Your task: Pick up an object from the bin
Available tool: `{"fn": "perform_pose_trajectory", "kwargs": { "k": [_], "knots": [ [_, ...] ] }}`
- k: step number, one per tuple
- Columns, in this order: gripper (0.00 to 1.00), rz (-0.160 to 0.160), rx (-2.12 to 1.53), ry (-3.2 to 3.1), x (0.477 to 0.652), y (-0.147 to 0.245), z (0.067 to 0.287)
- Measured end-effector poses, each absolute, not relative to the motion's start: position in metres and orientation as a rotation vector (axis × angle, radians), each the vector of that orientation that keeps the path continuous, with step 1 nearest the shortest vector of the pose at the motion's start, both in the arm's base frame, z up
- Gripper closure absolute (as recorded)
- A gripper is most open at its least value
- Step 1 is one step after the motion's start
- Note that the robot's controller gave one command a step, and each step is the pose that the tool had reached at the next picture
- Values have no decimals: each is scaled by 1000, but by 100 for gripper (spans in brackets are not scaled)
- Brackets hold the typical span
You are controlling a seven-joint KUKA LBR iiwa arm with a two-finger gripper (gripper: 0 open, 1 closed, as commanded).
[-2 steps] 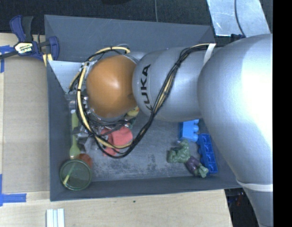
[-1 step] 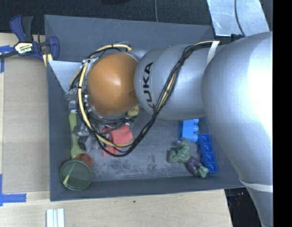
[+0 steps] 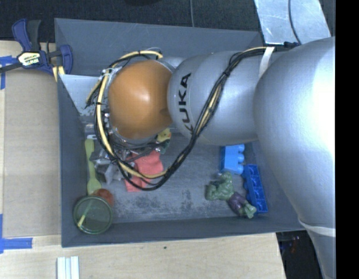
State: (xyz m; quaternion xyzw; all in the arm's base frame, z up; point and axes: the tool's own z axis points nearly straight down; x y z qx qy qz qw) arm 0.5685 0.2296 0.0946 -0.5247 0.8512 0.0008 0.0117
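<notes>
Arm (image 3: 243, 103) is reaching in from the right across the grey metal bin (image 3: 179, 228), cables (image 3: 217, 95) running along it, its orange wrist cover (image 3: 138, 100) hanging over the bin's left half. Claw (image 3: 106, 166) is showing in part below the cover, low over the left of the bin floor. Cover and cables are hiding most of it, so I cannot tell how far open it is standing or whether it is gripping anything. Nearest things: a red soft-looking piece (image 3: 147, 166) lying just right of the claw, partly under the cable loop, and a long olive-green piece (image 3: 89, 158) lying along the left wall just beside it. A small yellow thing (image 3: 164, 136) is peeking out at the cover's right edge. A round green lid (image 3: 93, 215) is sitting in the near left corner, a small red thing (image 3: 105, 197) touching it. Well apart, at near right, a green figure (image 3: 220, 188) is lying beside two blue blocks (image 3: 255, 188).
</notes>
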Motion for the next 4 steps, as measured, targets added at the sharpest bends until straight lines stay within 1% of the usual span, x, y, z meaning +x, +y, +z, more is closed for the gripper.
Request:
{"fn": "perform_pose_trajectory", "kwargs": {
  "k": [2, 3, 4],
  "knots": [
    [100, 3, -1631, 2653, 569, 230, 113],
    [100, 7, -1635, 2663, 567, 229, 134],
    [100, 5, -1626, 2656, 569, 230, 169]
  ]
}}
